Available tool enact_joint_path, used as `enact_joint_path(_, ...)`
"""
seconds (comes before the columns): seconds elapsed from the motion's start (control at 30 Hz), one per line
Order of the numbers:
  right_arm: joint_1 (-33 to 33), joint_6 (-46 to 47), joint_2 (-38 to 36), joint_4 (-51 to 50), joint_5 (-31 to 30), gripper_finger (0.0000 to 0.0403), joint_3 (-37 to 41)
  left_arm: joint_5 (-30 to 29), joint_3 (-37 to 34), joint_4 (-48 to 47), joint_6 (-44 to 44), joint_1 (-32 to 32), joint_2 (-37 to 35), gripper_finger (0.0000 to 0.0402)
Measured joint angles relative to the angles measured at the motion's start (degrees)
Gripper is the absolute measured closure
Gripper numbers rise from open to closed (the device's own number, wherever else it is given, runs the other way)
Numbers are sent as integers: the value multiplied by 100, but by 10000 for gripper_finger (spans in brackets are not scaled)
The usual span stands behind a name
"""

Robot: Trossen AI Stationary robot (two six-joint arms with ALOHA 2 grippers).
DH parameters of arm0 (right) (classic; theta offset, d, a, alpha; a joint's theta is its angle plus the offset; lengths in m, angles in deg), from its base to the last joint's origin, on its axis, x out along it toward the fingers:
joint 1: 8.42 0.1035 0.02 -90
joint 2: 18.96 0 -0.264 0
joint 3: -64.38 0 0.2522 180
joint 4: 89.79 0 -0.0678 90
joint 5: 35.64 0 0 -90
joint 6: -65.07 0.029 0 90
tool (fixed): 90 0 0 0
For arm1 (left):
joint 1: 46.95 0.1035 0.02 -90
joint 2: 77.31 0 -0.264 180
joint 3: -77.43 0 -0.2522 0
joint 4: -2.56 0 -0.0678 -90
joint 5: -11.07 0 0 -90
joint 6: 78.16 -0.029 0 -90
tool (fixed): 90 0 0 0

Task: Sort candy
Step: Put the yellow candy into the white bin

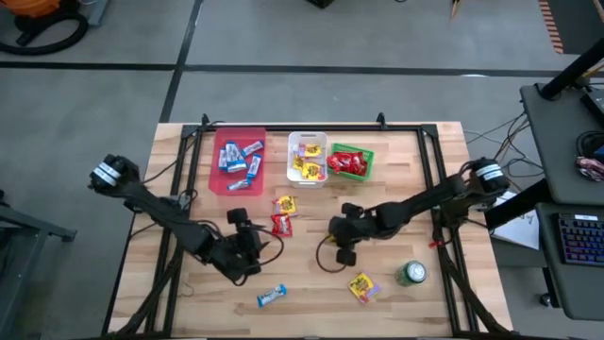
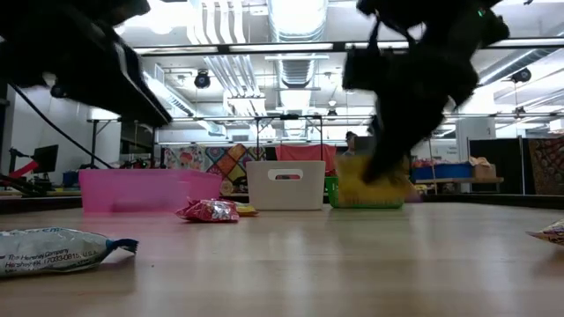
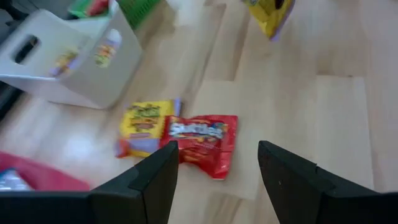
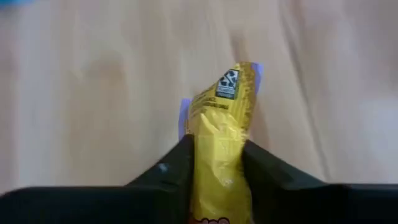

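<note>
My right gripper pinches a yellow packet above mid-table. Next, I carry it to the white bin near the table's far edge. My left gripper hangs half open.

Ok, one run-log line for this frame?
right gripper: shut on yellow packet, above table | left gripper: half open, left of red packet | bins: partly filled

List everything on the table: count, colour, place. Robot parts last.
pink bin: one, back left, holds blue-and-silver bars
white bin: one, back centre, holds yellow packets
green bin: one, back right of the white bin, holds red packets
loose packets: two, yellow and red, touching, mid-table
blue-and-silver bar: one, front, left of centre
yellow packet: one, front right
can: one, green, front right
left claw: half open, left of the loose packets
right claw: shut on a held yellow packet, mid-table
</note>
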Motion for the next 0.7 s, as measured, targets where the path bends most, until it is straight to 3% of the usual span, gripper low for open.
enact_joint_path(0.23, -533, -881, -600, 1241, -79, 382, -9, -388, 141, -1317, 422, -435, -1121, 198)
enact_joint_path(0.5, -1926, -1621, -634, 2714, -1762, 372, -11, -1122, 93, -1940, 777, -487, -2057, 198)
enact_joint_path(0.63, -2696, -1847, -442, 3286, -1725, 370, -11, -1477, 93, -1941, 599, -485, -2229, 198)
enact_joint_path(0.7, -3033, -1826, -325, 3325, -1325, 368, -51, -1580, 91, -1951, 541, -483, -2258, 198)
